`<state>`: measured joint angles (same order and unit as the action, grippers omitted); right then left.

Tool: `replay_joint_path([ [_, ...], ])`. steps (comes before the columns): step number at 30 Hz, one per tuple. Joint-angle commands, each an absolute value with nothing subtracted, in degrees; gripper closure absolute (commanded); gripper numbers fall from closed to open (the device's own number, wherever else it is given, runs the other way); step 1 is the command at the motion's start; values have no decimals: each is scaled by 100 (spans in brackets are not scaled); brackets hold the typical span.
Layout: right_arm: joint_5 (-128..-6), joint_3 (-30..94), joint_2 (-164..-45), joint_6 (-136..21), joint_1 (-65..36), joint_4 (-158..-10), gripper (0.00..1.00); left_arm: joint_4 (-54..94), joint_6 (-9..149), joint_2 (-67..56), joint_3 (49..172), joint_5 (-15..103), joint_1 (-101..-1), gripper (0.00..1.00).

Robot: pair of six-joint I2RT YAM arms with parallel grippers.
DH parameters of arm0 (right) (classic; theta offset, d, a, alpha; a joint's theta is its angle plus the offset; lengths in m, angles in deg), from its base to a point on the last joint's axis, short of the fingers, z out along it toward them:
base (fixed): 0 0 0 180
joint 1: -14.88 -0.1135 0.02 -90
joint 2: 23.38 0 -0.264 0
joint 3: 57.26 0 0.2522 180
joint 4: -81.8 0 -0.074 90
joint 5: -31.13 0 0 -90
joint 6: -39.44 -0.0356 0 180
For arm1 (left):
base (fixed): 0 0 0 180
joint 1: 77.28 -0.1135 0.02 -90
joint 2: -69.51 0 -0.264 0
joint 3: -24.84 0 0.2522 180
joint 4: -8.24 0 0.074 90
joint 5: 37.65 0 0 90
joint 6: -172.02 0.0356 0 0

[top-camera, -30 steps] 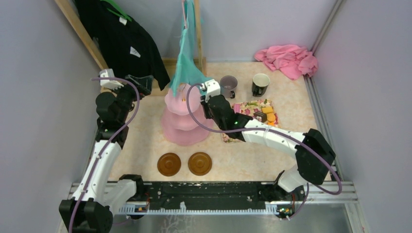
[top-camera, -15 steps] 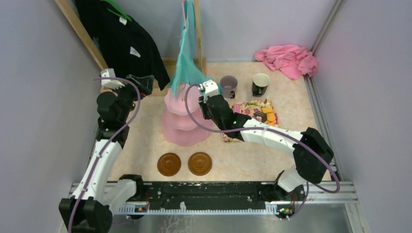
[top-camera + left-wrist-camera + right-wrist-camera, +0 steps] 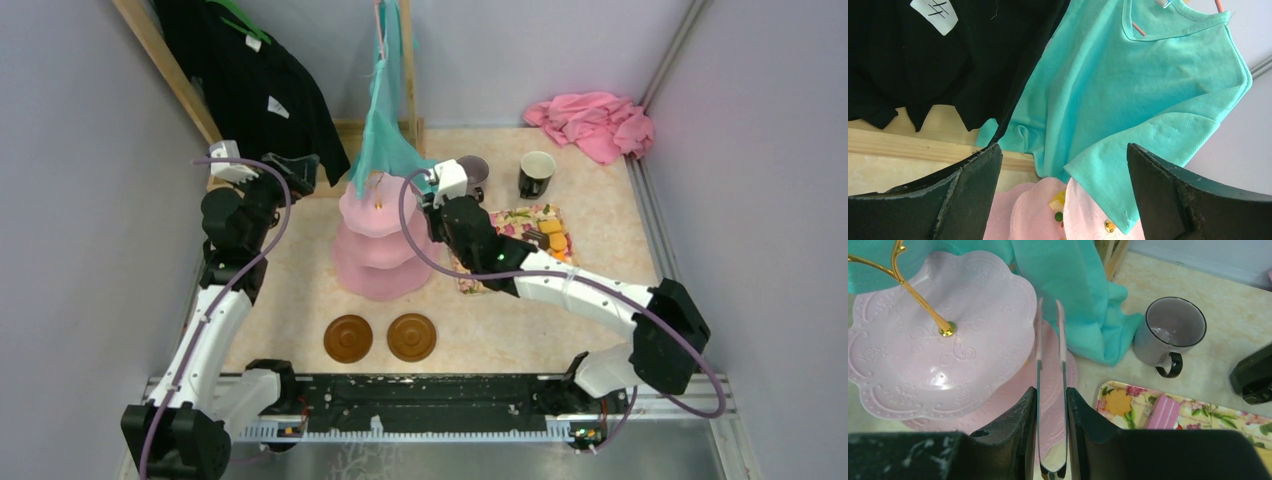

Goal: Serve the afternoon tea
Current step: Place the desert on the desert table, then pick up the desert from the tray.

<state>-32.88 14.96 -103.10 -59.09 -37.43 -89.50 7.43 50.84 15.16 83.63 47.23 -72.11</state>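
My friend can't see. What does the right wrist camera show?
The right gripper clamps silver tongs with pink tips, beside a pink scalloped stand with a gold handle. Some teal fabric drapes behind it, and a grey mug and a floral tray are on the right.

The pink three-tier scalloped stand (image 3: pixel 893 340) looks like glazed ceramic to me: super glossy, with embossed swirls. Its thin gold handle (image 3: pixel 923 302) is shiny metal. The slim mirror-polished metal tongs (image 3: pixel 1051 455) have pink coated tips. The black plastic fingers (image 3: pixel 968 195) on the left gripper (image 3: pixel 1063 200) are matt and scuffed pale along the edges, and the right gripper (image 3: pixel 1050 410) has the same plastic. The teal knit t-shirt (image 3: pixel 1128 100) is soft matt cloth with a fine texture, and the black garment (image 3: pixel 948 60) is matt cloth too. The grey mug (image 3: pixel 1150 347) is smooth with a soft sheen. The pale wooden rail (image 3: pixel 898 145) looks bare and matt.
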Motion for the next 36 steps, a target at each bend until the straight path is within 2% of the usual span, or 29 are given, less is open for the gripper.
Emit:
replay_joint_path([
  [1, -3026, 1297, -9770, -5916, -3715, -9085, 95, 596, 5198, 1524, 8397, 4752, -7174, 1],
  [13, -2236, 365, -8164, -6381, -3750, -8057, 95, 686, 5209, 1541, 8357, 4717, -7157, 1],
  [24, -1926, -953, -7081, -7458, -3750, -7254, 95, 654, 5239, 1437, 8333, 4755, -6990, 1],
  [36, -1808, -1742, -6861, -8331, -3750, -6744, 91, 498, 5304, 1270, 8282, 4972, -6697, 1],
])
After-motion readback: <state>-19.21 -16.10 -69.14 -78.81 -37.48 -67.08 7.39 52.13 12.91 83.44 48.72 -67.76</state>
